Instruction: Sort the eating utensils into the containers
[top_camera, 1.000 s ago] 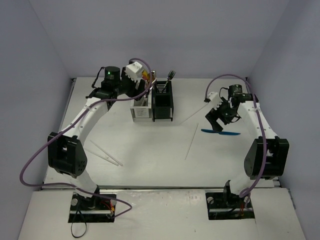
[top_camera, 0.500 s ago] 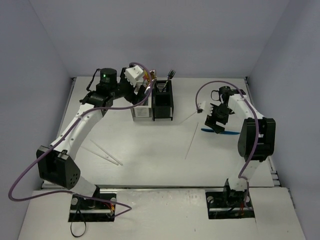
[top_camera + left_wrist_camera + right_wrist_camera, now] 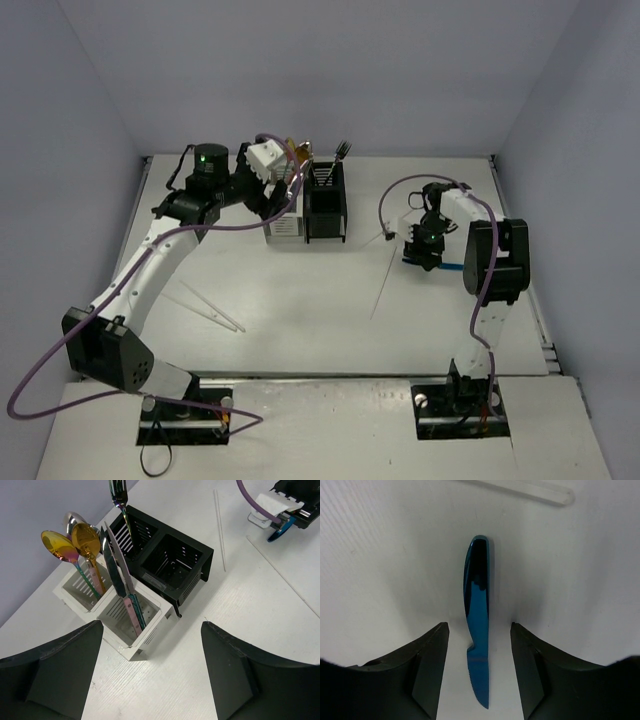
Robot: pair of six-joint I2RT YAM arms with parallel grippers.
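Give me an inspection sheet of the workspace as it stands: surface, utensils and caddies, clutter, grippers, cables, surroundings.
Surface: white table, no spills seen.
Job's things: white caddy holds spoons and knives; black caddy holds one fork; blue knife and clear sticks lie loose on the table.
Clutter: nothing seen.
Grippers: left gripper open and empty, above the caddies; right gripper open, straddling the blue knife without touching it.
Cables: purple cables run along both arms; the left one loops near the white caddy.
Surroundings: plain walls on three sides.
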